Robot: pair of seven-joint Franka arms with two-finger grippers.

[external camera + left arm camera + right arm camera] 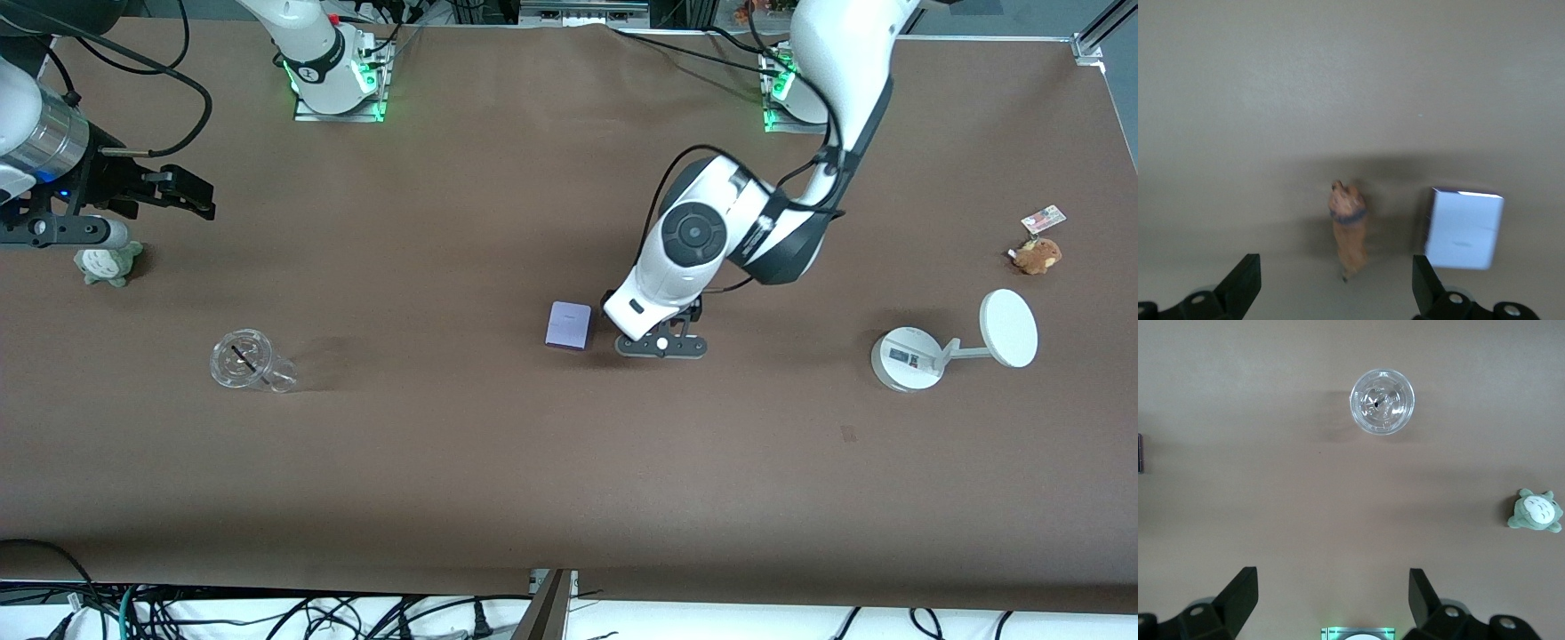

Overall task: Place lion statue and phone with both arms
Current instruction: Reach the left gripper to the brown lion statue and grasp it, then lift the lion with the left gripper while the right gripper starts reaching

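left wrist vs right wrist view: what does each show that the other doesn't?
Only the left wrist view: the lion statue on the table between the open left gripper fingers, apart from both, and the whole face of the phone beside it.
Only the right wrist view: the clear plastic cup, the grey-green plush toy and the open, empty right gripper.
Both: the brown table; the right wrist view catches only a sliver of the phone at its edge.
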